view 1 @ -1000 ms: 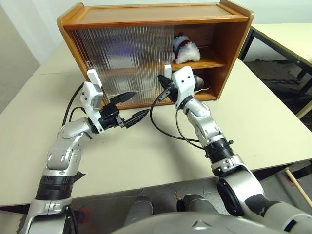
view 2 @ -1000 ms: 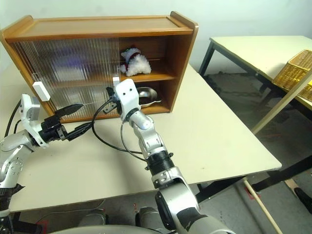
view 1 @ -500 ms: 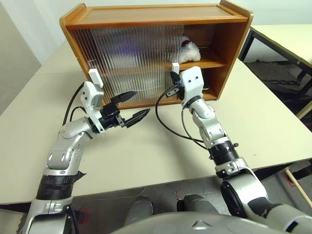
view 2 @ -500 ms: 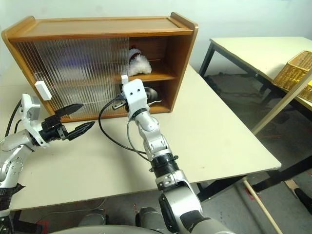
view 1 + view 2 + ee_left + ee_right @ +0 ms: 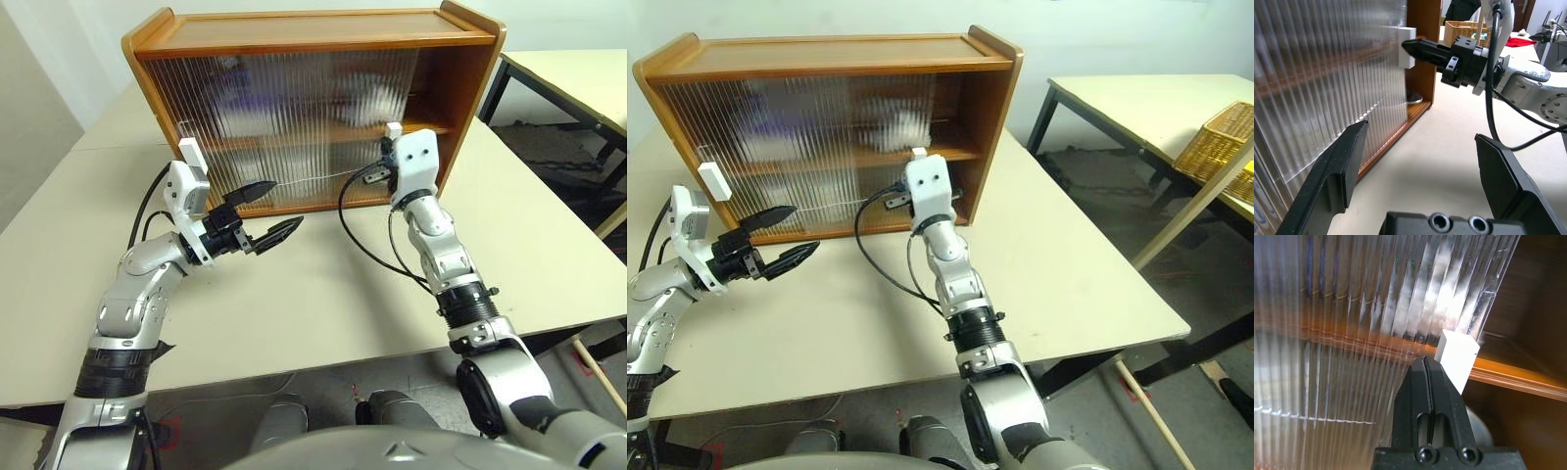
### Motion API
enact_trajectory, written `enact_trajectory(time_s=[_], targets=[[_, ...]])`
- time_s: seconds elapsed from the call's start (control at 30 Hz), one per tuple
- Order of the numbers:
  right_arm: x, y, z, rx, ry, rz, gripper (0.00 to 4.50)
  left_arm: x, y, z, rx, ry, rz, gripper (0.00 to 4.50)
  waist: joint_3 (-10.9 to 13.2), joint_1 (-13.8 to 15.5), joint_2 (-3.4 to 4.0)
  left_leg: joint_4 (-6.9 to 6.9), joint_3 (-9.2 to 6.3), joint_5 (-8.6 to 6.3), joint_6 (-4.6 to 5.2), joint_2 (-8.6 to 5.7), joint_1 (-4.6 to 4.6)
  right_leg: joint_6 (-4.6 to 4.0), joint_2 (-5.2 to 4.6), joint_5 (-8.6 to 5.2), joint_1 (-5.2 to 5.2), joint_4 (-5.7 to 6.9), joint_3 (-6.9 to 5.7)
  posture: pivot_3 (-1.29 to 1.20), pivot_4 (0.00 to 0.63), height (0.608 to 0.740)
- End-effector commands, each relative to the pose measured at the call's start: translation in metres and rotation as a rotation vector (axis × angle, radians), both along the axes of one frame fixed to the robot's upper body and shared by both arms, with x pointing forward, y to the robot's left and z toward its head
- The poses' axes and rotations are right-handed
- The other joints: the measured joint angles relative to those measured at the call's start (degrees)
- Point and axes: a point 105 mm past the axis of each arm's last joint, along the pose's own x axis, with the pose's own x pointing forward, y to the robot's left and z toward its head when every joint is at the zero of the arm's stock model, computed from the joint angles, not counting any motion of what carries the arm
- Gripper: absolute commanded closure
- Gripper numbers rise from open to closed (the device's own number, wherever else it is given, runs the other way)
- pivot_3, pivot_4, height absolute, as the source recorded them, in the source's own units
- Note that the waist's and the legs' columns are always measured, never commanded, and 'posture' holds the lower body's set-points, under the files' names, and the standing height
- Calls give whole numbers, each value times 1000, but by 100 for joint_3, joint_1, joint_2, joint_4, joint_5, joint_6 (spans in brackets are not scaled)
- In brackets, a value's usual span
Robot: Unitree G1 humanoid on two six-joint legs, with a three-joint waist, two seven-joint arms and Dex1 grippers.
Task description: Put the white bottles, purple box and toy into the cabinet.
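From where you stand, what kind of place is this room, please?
Probably a workroom or lab set up for robot trials, not a home. Plain cream-topped tables with black metal legs stand side by side, a wooden cabinet with ribbed translucent sliding doors sits on one, and a woven yellow basket rests on the neighbouring table.

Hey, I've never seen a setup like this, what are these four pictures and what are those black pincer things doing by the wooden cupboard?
This is a two-armed humanoid robot. The two wide pictures come from cameras on its head, looking down over its arms; the two close-ups come from cameras on each wrist.

A wooden cabinet with ribbed see-through sliding doors stands on a pale table. Blurry shapes show behind the doors, too unclear to name.

The right gripper is shut, its tip against a door's white handle, apparently to slide the door; a narrow gap remains at the cabinet's right end. The left gripper hangs open in front of the cabinet, holding nothing, near the other white handle.
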Motion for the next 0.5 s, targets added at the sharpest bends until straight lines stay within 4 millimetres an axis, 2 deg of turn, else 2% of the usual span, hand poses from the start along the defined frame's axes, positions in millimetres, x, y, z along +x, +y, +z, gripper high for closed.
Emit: enact_trajectory(time_s=[0.03, 0.23, 0.5], targets=[[3, -31, -5, 19, 19, -121, 4473, 2, -2, -1, 10, -3, -7, 0, 0, 0, 0, 0, 1, 0, 0, 0, 0, 0, 0, 0, 0, 0, 1, -29, 0, 740], [6, -54, -7, 29, 28, -211, 4473, 3, -2, -2, 9, -3, -8, 0, 0, -16, 0, -2, 1, 0, 0, -1, 0, 24, 0, -11, -1, 0, 3, -37, 0, 740], [8, -69, -9, 41, 40, -275, 4473, 3, -2, -2, 7, -4, -9, 0, 0, -29, 0, -4, 0, 1, 2, 0, 0, 56, 1, 3, -2, -1, 4, -37, 0, 740]])
